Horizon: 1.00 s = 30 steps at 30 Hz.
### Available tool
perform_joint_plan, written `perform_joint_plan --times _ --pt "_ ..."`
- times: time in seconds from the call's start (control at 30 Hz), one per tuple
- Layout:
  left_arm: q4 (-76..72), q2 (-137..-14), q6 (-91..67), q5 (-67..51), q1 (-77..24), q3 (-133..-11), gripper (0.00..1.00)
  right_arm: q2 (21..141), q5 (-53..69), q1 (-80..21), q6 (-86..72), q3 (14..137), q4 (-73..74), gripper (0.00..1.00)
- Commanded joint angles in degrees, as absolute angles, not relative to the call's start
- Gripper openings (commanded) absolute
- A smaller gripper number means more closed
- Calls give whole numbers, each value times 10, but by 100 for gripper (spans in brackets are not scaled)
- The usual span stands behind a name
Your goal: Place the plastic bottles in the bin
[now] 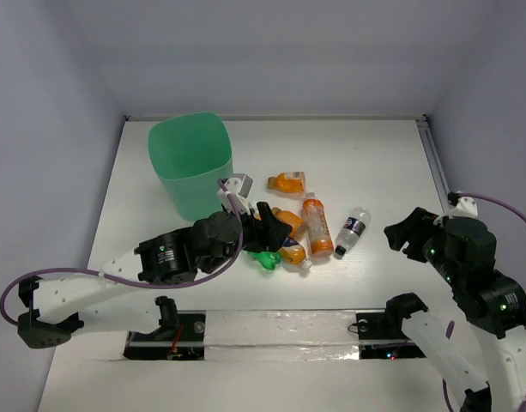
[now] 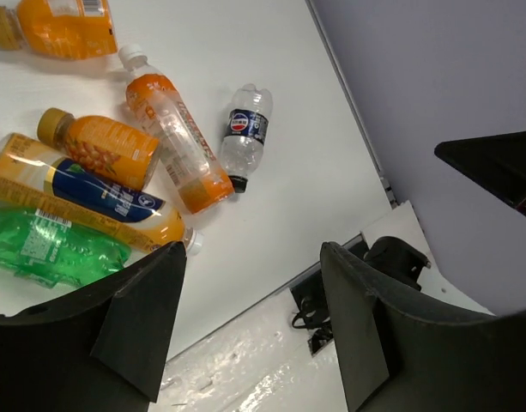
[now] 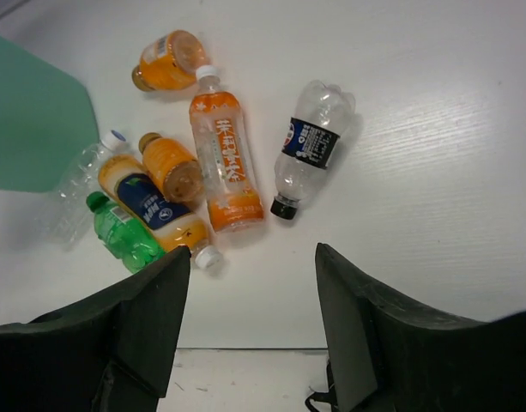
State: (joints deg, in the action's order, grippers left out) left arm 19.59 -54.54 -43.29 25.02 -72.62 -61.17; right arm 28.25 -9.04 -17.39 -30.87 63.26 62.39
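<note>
Two robot arms face a scatter of plastic bottles (image 1: 317, 225) on a white table (image 1: 374, 154), with the sorting job not visibly begun. The mint-green bin (image 1: 191, 163) stands upright at the far left of the table, and what shows of its inside holds no bottle (its floor is not fully in view from above).

The right wrist view counts seven bottles lying flat on the table. A squat orange bottle (image 3: 168, 60) lies farthest from the arms. Nearer are a tall orange bottle (image 3: 224, 159) with a white cap and a clear bottle with a dark label (image 3: 310, 146) off to the right. A tight knot nearer the bin is made up of a small orange bottle (image 3: 172, 167), a blue-labelled orange bottle (image 3: 155, 210), a green bottle (image 3: 121, 232) and a clear blue-capped bottle (image 3: 78, 184) just beside the bin's wall.

The left gripper (image 2: 252, 257) hangs over the near edge of that knot with its fingers spread wide and nothing between them. The green bottle lies just to one side of its gap. The right gripper (image 3: 254, 257) is likewise wide apart and empty, held well clear on the right side of the table, nearest the dark-labelled clear bottle.

By this evidence all seven are left to move. The left arm looks best placed to take the first, probably from the knot beneath it.
</note>
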Motion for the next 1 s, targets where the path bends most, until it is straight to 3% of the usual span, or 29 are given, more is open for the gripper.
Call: perform_joint_plan --times 0.0,0.03,0.13,0.17,0.23,0.33,0.5,0.53,0.57,0.7,0.73,0.83,0.87,0.97 --pt "211 -536 -489 243 -725 -578 60 286 -89 -178 -329 613 603 66" --pt "214 -525 -501 243 -725 -569 59 289 -94 -178 -329 609 603 64" --pt "228 -504 -548 236 -725 -539 51 293 -108 -178 -330 592 596 22" --pt "227 -491 -558 234 -725 -529 43 294 -110 -178 -330 584 594 7" --pt "235 -480 -604 229 -725 -503 29 298 -110 -178 -332 578 592 0" --pt "263 -491 -653 216 -725 -483 0 300 -119 -178 -332 567 587 0" --pt "318 -540 -723 220 -719 -470 0 324 -118 -178 -333 563 577 0" --pt "325 -550 -748 221 -719 -468 7 330 -118 -178 -334 562 574 0" --pt "334 -567 -758 221 -712 -467 29 334 -118 -178 -336 560 572 0" --pt "313 -583 -789 214 -682 -433 71 352 -108 -178 -338 550 548 5" --pt "299 -582 -789 206 -659 -407 75 362 -105 -178 -338 548 538 6" --pt "251 -573 -790 181 -611 -358 86 384 -103 -178 -338 544 521 25" --pt "237 -570 -790 180 -602 -351 91 390 -103 -178 -338 544 519 40" --pt "221 -574 -791 180 -576 -333 94 409 -98 -172 -337 540 505 64"
